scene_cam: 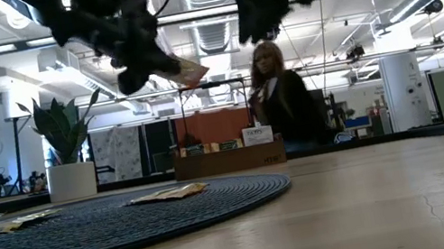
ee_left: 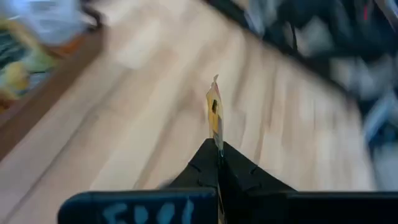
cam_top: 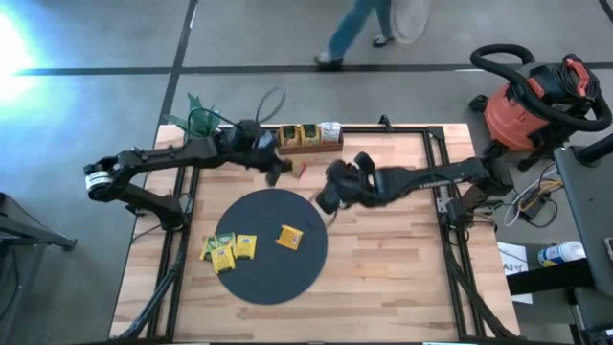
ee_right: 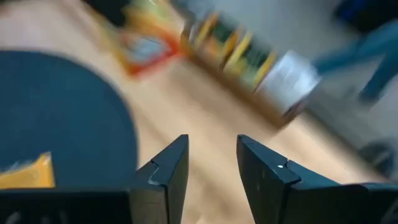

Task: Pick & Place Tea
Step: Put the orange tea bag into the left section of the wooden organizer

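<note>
Left gripper (ee_left: 219, 163) clamped on tea packet (ee_left: 214, 118), upright between its fingertips, above table (ee_left: 143, 143).

we see bright, even light from ceiling strips in the low view, where both arms are dark silhouettes above the black mat (scene_cam: 110, 219). in the high view, white glare burns the floor well left of the mat (cam_top: 268, 244). both wrist views are smeared with motion blur.
</note>
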Robot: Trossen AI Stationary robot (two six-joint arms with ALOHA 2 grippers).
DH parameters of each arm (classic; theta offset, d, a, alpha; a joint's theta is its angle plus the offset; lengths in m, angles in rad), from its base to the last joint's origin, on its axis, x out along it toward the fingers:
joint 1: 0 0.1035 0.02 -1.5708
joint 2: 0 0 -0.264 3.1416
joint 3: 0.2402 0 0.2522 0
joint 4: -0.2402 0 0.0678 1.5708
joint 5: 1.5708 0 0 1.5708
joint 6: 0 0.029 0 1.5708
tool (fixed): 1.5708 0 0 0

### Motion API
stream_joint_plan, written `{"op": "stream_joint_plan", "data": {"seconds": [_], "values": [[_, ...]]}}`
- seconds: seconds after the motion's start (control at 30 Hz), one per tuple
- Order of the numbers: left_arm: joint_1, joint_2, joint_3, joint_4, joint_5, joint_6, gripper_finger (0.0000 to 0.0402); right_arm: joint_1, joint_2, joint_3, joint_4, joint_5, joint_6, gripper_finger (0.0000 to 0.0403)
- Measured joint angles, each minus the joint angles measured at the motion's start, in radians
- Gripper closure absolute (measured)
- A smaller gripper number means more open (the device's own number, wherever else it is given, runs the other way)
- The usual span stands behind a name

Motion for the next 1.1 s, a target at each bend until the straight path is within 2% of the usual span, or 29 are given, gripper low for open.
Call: {"op": "stream_joint_plan", "data": {"seconds": [0.13,0.3,0.4,0.53,0.67,0.93,1.1], "values": [[-0.076,-0.043,0.0,-0.124,-0.026,0.291,0.0401,-0.075,0.005,-0.002,0.084,-0.283,-0.09,0.028],[-0.171,-0.06,0.022,-0.171,-0.14,0.469,0.0401,-0.113,0.019,-0.002,0.316,-0.445,-0.286,0.0289],[-0.195,-0.055,0.054,-0.236,-0.223,0.528,0.0401,-0.127,0.017,-0.001,0.39,-0.441,-0.383,0.0293],[-0.198,-0.054,0.09,-0.287,-0.296,0.594,0.0401,-0.136,0.018,-0.001,0.385,-0.465,-0.471,0.0294],[-0.201,-0.05,0.128,-0.286,-0.305,0.645,0.0401,-0.134,0.018,-0.001,0.388,-0.515,-0.55,0.0294],[-0.233,0.023,0.192,-0.304,-0.306,0.702,0.0401,-0.135,0.018,-0.001,0.392,-0.516,-0.556,0.0294],[-0.237,0.076,0.248,-0.34,-0.34,0.703,0.0401,-0.134,0.018,-0.002,0.392,-0.523,-0.556,0.0294]]}}
